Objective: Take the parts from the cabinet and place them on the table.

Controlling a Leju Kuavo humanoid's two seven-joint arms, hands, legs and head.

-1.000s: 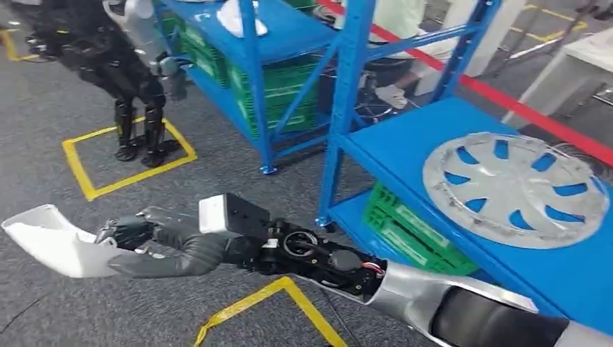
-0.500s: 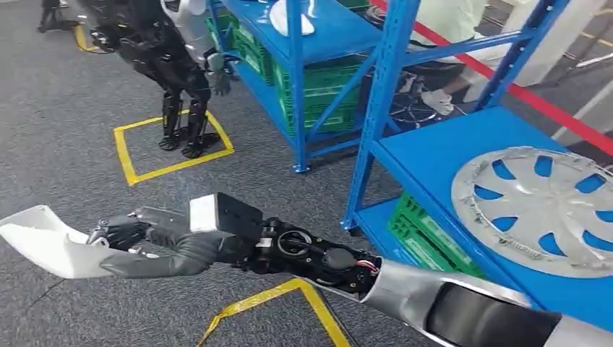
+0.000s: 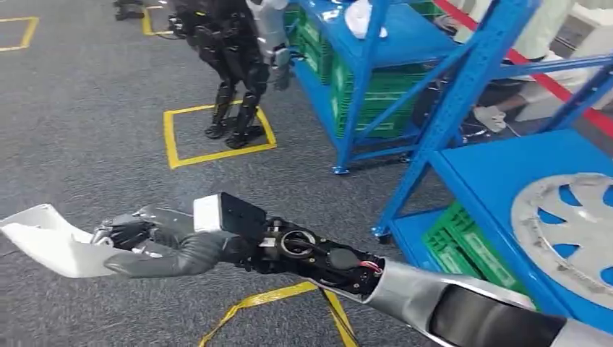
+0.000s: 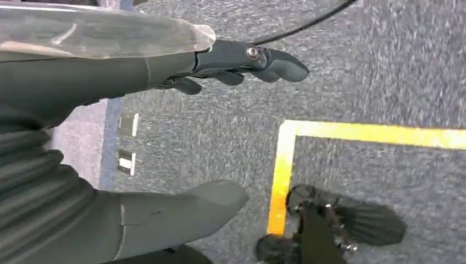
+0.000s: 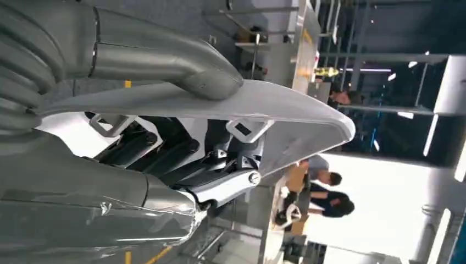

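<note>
The right hand (image 3: 141, 242) grips the white part (image 3: 47, 238) at lower left of the head view. The thumb lies over the part's near edge and the dark fingers sit on its upper, inner side. The part juts leftward past the fingertips. Its long axis runs roughly in line with the forearm, and its far tip turns up toward the frame's left edge.

In the right wrist view the hand (image 5: 165, 148) clamps the same part (image 5: 264, 110) with thumb on the outer face and fingers against the inner face, where small moulded clip tabs stand out. The part looks like a thin, smooth plastic shell, gently curved, rigid but likely light.

No table shows in the head view, so I judge the carry unfinished. The right arm alone bears the load.

The left hand (image 4: 165, 126) hangs over grey carpet with fingers spread and nothing in them.

At right of the head view a blue rack (image 3: 463, 87) holds a silver wheel cover (image 3: 571, 231), a ribbed, slotted disc, above green crates (image 3: 463, 249).
</note>
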